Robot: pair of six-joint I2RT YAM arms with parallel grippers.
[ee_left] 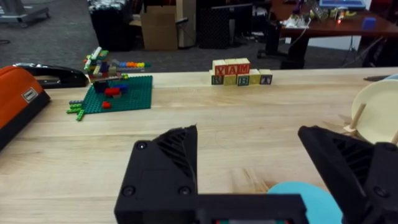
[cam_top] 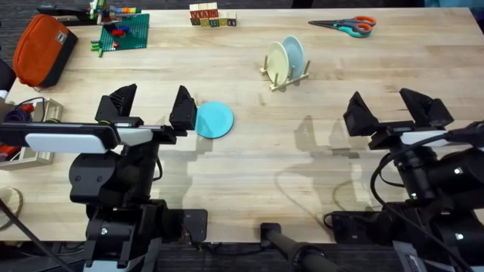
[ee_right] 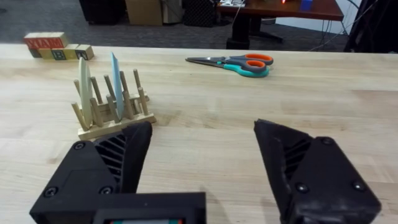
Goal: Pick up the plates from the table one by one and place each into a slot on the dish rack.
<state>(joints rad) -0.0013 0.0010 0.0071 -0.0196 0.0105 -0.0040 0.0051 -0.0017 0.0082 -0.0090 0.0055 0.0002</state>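
Two round plastic plates stand in the small wooden dish rack; a third round plate lies on the wooden desk, to its left and nearer.

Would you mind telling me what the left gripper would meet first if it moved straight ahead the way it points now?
Uncertain; the bright blue plate lies flat beside the open left gripper, which is raised above the table, but how steeply it points is uncertain, so it might pass above the plate.

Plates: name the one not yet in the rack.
The bright cyan-blue plate, lying flat on the table by the left gripper. The cream plate and pale blue plate stand in the dish rack.
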